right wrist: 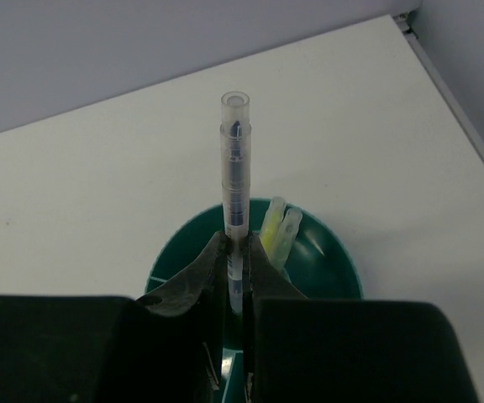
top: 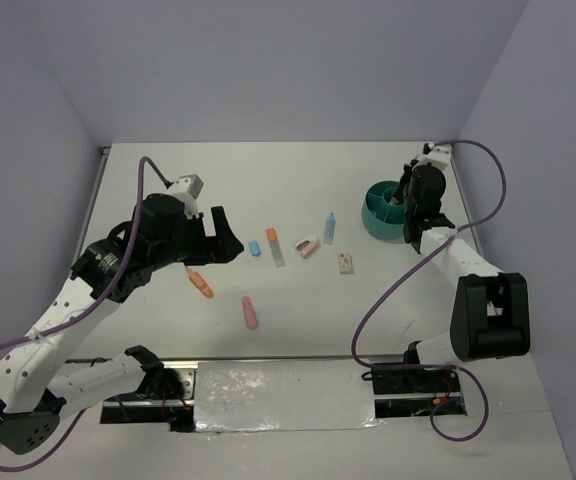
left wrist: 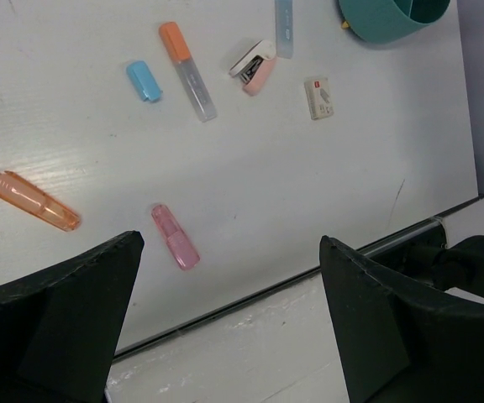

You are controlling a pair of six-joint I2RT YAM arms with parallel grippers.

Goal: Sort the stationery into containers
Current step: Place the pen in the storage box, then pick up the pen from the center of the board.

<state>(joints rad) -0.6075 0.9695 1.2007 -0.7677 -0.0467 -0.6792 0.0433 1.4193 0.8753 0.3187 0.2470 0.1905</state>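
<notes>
The teal organiser [top: 378, 213] stands at the right of the table. My right gripper [top: 409, 210] hangs over it and is shut on a thin clear pen [right wrist: 235, 164], held upright over the organiser [right wrist: 336, 256]. Two yellow pens [right wrist: 276, 229] stand inside. My left gripper [top: 230, 245] is open and empty above the table [left wrist: 229, 243]. Loose on the table lie an orange highlighter [left wrist: 28, 198], a pink highlighter [left wrist: 175, 237], a blue cap [left wrist: 144, 81], an orange-capped clear pen [left wrist: 188, 71], a pink-and-white item [left wrist: 254, 67], a blue pen [left wrist: 284, 21] and a white eraser [left wrist: 319, 97].
A metal strip [top: 278, 385] runs along the table's near edge between the arm bases. Walls close the table at the back and both sides. The right arm's cable [top: 393, 290] loops over the table right of the white eraser [top: 346, 263].
</notes>
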